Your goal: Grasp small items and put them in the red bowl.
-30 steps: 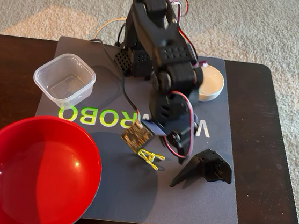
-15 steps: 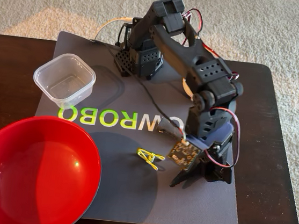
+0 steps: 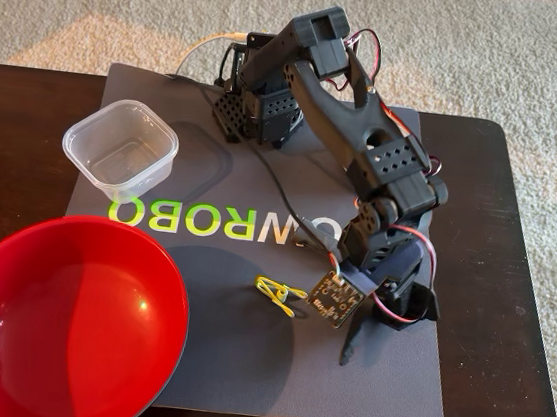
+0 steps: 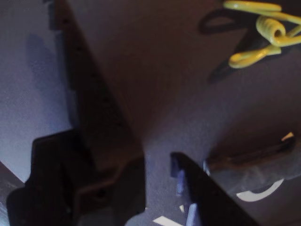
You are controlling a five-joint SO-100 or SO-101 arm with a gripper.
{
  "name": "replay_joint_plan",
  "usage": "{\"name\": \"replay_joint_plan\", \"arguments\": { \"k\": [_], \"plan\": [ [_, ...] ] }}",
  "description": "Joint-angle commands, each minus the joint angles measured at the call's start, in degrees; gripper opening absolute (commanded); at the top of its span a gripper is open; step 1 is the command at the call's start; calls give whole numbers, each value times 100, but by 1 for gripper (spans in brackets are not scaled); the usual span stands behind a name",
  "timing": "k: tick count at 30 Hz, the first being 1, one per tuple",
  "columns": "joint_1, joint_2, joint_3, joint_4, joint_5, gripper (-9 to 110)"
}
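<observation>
Grey mat (image 3: 240, 365) on a dark wooden table (image 3: 520, 296); lime and white lettering across the mat, upside down in the fixed view, legible part reads "ROBO" with further letters hidden behind the arm. Red bowl (image 3: 64, 320): large, glossy, round, at the mat's front-left corner, overhanging onto the table, empty. Clear square plastic tub (image 3: 120, 147): rounded corners, empty, near the mat's back-left corner. Tiny yellow wire clip (image 3: 279, 294): bent coiled wire, lying on the mat near its middle, just left of the gripper; the wrist view shows it at upper right (image 4: 261, 33), casting a dark shadow. Black arm reaches from its base at the mat's back edge down to the front-right part of the mat. Gripper (image 3: 371, 325) low over the mat there, a small circuit board fixed to its side. Black angular plastic bracket (image 4: 89, 155) appears in the wrist view as a long dark sloped piece, left of the gripper's finger (image 4: 202, 197). Whether the jaws are apart or clamped on the bracket cannot be told.
</observation>
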Motion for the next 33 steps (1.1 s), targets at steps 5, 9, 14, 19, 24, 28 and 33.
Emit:
{"name": "replay_joint_plan", "arguments": {
  "k": [5, 9, 14, 19, 24, 28, 33],
  "plan": [
    [211, 18, 88, 44, -149, 0],
    [360, 510, 132, 53, -193, 0],
    [650, 1600, 229, 176, -220, 0],
    [1037, 3085, 158, 492, -123, 0],
    [2391, 3902, 132, 800, -44, 0],
    [4052, 3577, -158, 782, 466, 0],
    [5212, 1916, -1485, 738, 1116, 0]
  ]
}}
